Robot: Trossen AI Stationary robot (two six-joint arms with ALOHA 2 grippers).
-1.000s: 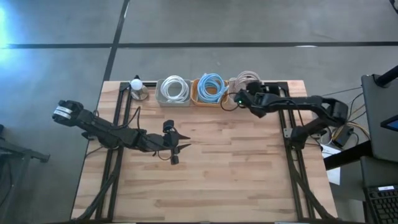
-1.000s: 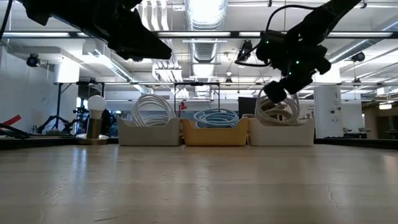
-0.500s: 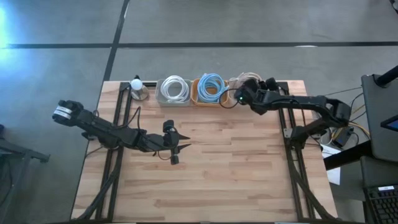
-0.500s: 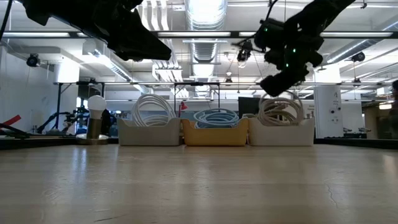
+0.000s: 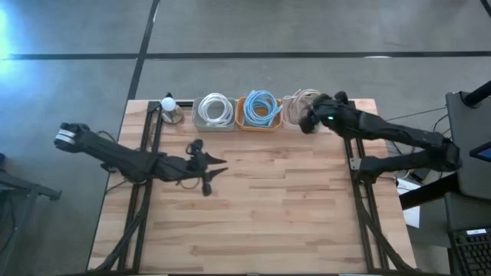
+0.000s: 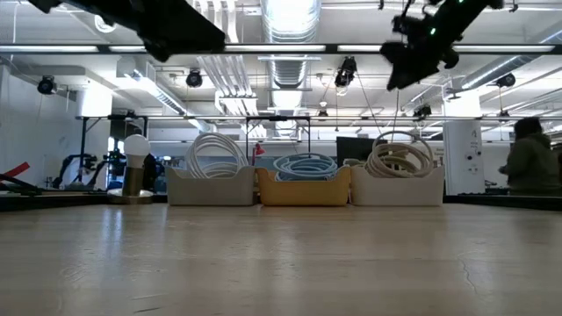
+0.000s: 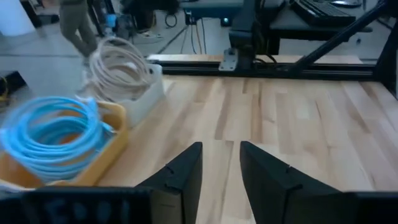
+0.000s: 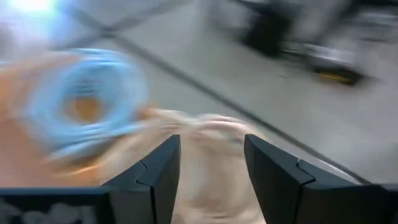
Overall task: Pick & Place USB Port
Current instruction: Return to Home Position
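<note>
The beige cable [image 6: 399,158] sits in the white bin [image 6: 397,190]; left end effector [image 7: 221,149] and right end effector [image 8: 211,144] hang empty, jaws apart; probably only homing remains.

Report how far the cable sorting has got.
Done: the light brown cables sit coiled in the rightmost white bin, and no cable lies on the table. In hand: nothing; the right gripper, open, hovers near that bin, the left gripper open over the table. Left: only parking both arms.
</note>
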